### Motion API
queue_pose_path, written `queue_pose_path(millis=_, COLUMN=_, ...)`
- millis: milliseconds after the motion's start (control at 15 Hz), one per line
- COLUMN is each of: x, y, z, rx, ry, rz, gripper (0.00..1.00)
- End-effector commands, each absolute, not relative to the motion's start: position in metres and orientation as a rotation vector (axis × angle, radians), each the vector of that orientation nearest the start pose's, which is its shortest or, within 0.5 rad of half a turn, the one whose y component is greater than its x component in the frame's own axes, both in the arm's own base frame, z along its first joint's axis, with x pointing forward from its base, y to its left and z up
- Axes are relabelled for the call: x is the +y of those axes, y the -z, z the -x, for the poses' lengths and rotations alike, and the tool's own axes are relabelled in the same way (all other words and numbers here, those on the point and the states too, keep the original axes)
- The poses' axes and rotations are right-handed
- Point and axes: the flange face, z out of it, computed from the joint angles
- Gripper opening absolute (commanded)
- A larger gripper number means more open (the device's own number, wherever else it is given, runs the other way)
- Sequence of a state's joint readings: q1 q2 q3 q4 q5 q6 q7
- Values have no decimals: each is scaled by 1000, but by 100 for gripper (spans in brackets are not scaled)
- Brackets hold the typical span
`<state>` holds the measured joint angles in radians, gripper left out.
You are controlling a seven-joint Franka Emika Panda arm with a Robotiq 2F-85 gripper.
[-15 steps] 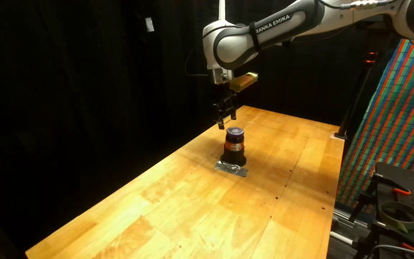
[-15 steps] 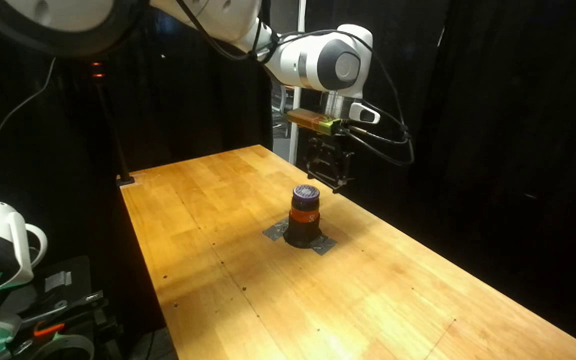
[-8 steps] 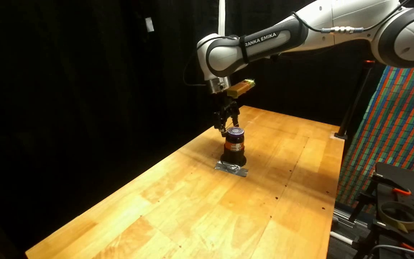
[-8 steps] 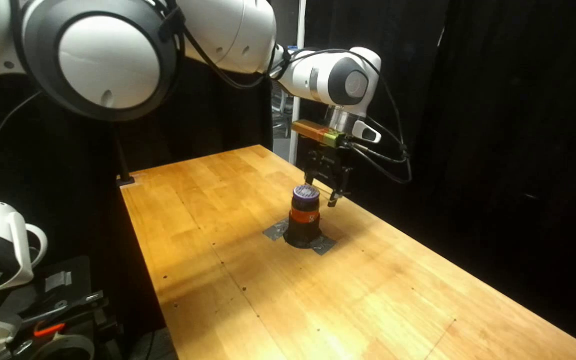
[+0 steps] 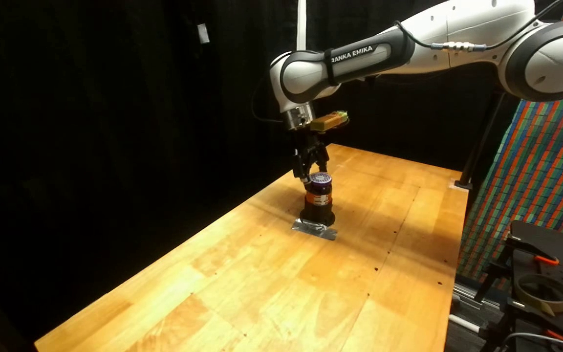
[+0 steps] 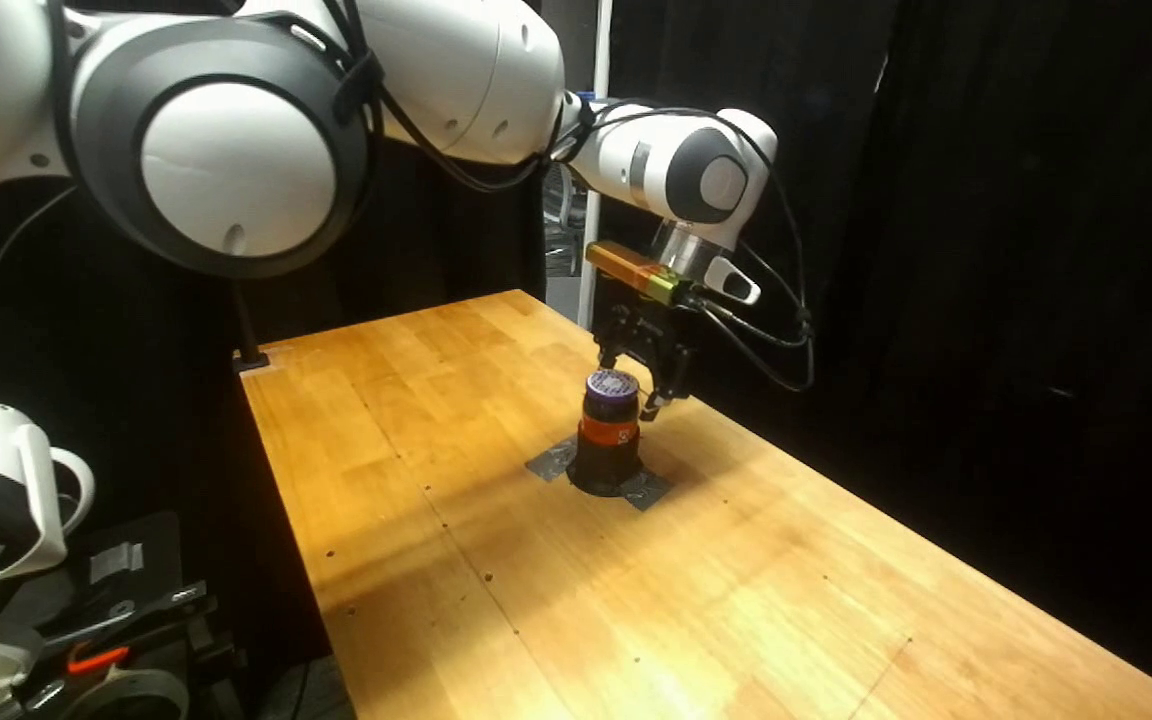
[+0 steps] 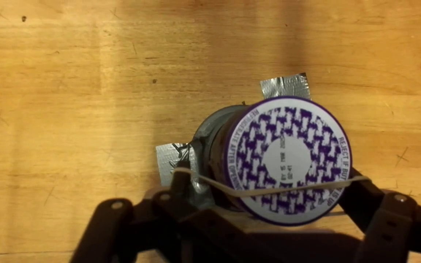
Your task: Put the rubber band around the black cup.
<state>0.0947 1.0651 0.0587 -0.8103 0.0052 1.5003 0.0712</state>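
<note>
The wooden counter (image 5: 262, 274) runs long beneath me, its boards marked with small dark spots. My arm (image 5: 384, 53), white and grey, reaches out over it and bends so that the wrist points down. At its end hangs my black hand (image 7: 269, 178), its two fingers (image 7: 364, 199) spread well apart.

The black cup (image 6: 607, 435) stands upright on the counter, with my hand hanging over one side of it. In both exterior views a fingertip shows right beside its top; whether finger and cup touch, I cannot tell. An orange-red stripe rings its middle. From the wrist view I look down on its lid (image 7: 289, 160), pale with a purple rim and a purple weave, sitting between my two fingers. It looks nearer the finger at that view's right than the one at its left.

Two strips of silver tape (image 7: 175, 160) lie at the cup's foot, spread on the counter.

Smallest is the rubber band (image 7: 283, 190), thin and pale, stretched from one finger to the other. In the wrist view it crosses the lower part of the lid, with the greater share of the lid lying beyond it. Whether the band rests on the lid or passes just above, I cannot tell.
</note>
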Motion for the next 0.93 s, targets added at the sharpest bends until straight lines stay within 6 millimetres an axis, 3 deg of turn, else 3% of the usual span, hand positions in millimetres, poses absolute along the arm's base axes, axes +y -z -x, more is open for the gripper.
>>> queue_pose_path(millis=0, x=96, y=-258, z=-745, rx=-64, ry=-572, rz=3018, gripper=100)
queue_pose_path(millis=400, x=103, y=-268, z=-737, rx=-73, ry=-579, rz=3005, gripper=100)
queue_pose_path(millis=867, x=96, y=-250, z=-720, rx=-52, ry=-653, rz=2997, gripper=100)
